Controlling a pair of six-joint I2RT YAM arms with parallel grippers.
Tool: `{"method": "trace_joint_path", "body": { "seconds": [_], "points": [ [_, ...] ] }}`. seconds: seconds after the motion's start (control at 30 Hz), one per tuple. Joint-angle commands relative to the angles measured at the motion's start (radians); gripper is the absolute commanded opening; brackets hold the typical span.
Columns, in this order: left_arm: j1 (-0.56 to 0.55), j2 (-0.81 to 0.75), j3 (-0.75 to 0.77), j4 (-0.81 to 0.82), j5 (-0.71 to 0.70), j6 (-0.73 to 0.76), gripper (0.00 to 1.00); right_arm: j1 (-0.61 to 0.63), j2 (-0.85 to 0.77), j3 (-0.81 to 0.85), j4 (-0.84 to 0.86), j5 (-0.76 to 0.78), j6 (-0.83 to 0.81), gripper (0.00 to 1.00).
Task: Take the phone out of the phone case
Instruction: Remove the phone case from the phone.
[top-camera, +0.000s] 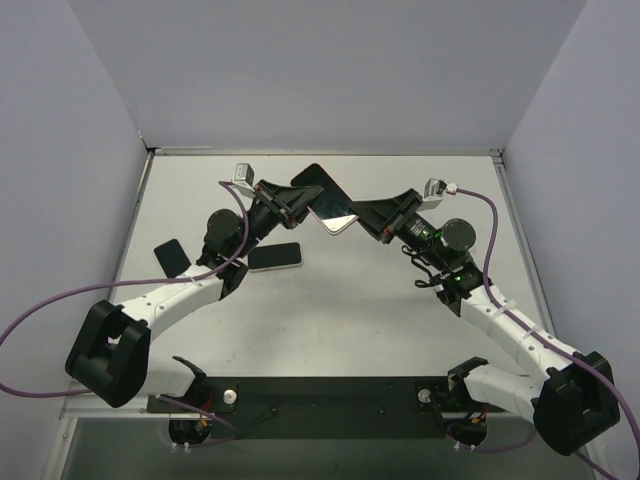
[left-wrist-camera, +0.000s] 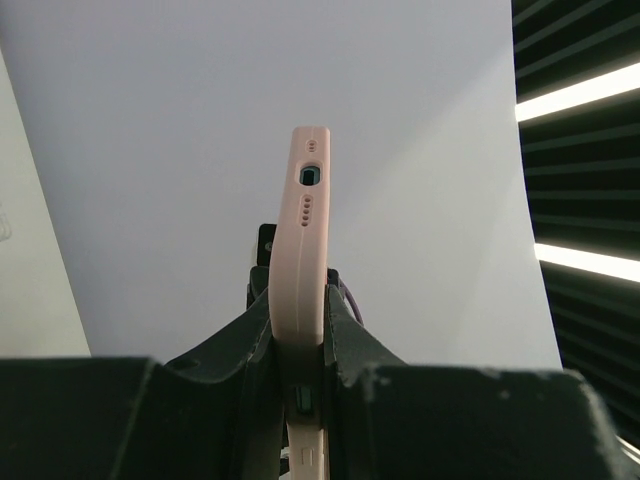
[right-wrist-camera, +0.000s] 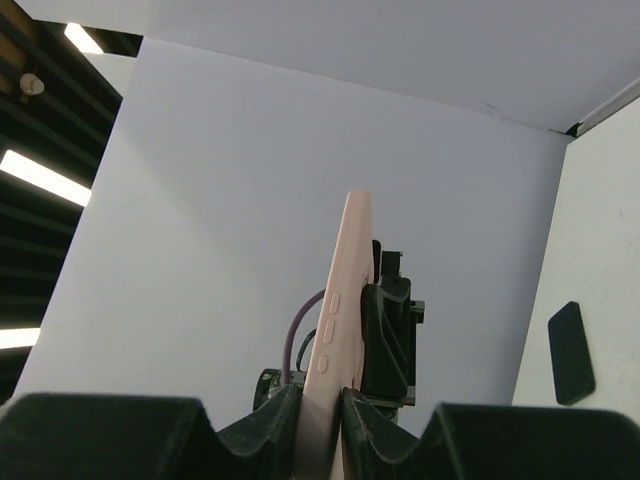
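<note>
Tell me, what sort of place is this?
Probably a robotics lab test bench: plain white walls box in a table, two bolted-down arms hold a pink-cased phone, and strip lights hang overhead.

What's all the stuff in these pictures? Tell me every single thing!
phone: one, dark face, inside the case, held up over the far middle of the table.
case: one, pink, wrapped round that phone.
spare phone: one, dark with a pale edge, flat on the table by the left arm.
black slab: one, black, flat on the table's left side.
table: one, pale grey.
cables: two, purple, one along each arm.
left gripper: one, black, shut on the case.
right gripper: one, black, shut on the case.
</note>
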Motion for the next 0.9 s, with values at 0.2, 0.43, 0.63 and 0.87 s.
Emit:
{"method": "trace_joint_path", "body": {
  "seconds": [0.2, 0.43, 0.63, 0.87],
  "points": [
    [-0.006, -0.057, 0.005, 0.039, -0.028, -0.030, 0.00, 0.019, -0.025, 0.003, 0.157, -0.032, 0.034, 0.36],
    [-0.006, -0.049, 0.008, 0.042, -0.028, -0.035, 0.00, 0.020, -0.045, 0.000, 0.125, -0.026, 0.018, 0.00],
    [-0.006, -0.015, 0.014, 0.168, -0.041, -0.050, 0.00, 0.016, 0.000, -0.050, 0.293, 0.016, 0.201, 0.00],
    [-0.006, 0.018, 0.053, 0.337, -0.062, -0.092, 0.00, 0.026, 0.089, -0.049, 0.528, 0.111, 0.429, 0.00]
  ]
}}
